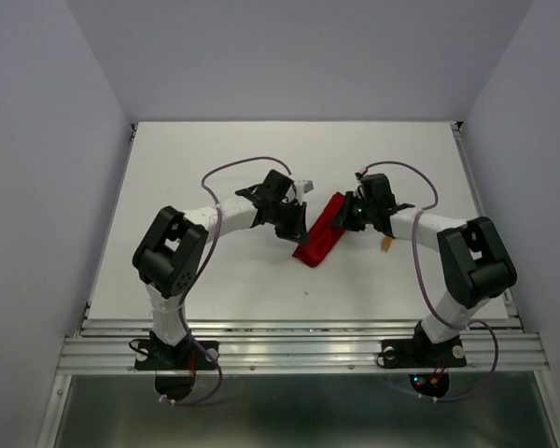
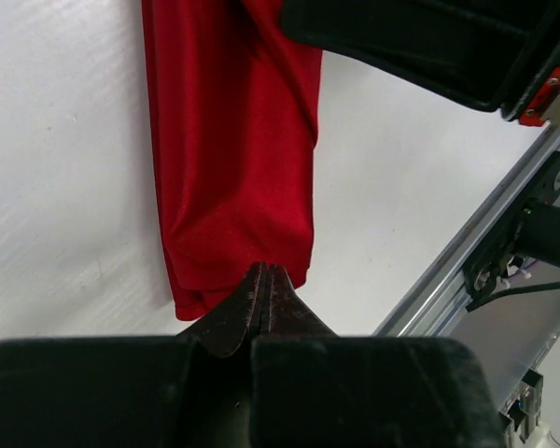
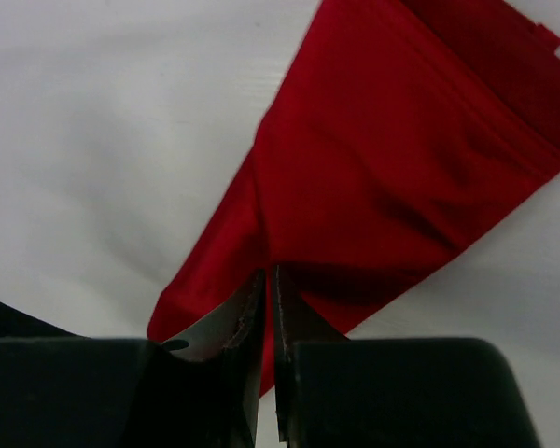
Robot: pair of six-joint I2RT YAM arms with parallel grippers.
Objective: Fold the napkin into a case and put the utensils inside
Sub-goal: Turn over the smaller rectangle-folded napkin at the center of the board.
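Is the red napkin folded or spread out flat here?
Folded. The napkin lies as a narrow strip on the table, and the right wrist view shows stacked layers stepped at its far end.

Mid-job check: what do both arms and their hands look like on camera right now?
The left arm and right arm have white links between bulky black joints, each trailing a looping purple cable. The left hand and right hand are black blocks with thin, dark, scuffed fingers.
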